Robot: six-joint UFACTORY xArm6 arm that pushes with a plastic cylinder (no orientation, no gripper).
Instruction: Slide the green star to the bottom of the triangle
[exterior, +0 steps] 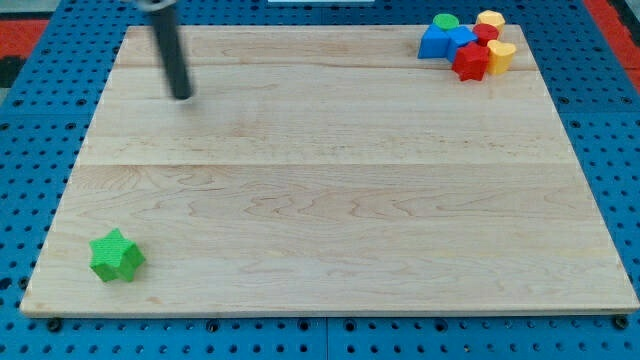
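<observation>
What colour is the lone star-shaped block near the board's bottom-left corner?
Green. The green star shows clearly in the camera view, far from my tip.

Pale wooden board (330, 200), blue pegboard surround (40, 120)

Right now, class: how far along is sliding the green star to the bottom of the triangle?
Nothing looks done: the green star sits bottom left, far from the blue triangle in the top-right cluster. My tip is top left, touching nothing. The whole push remains.
</observation>
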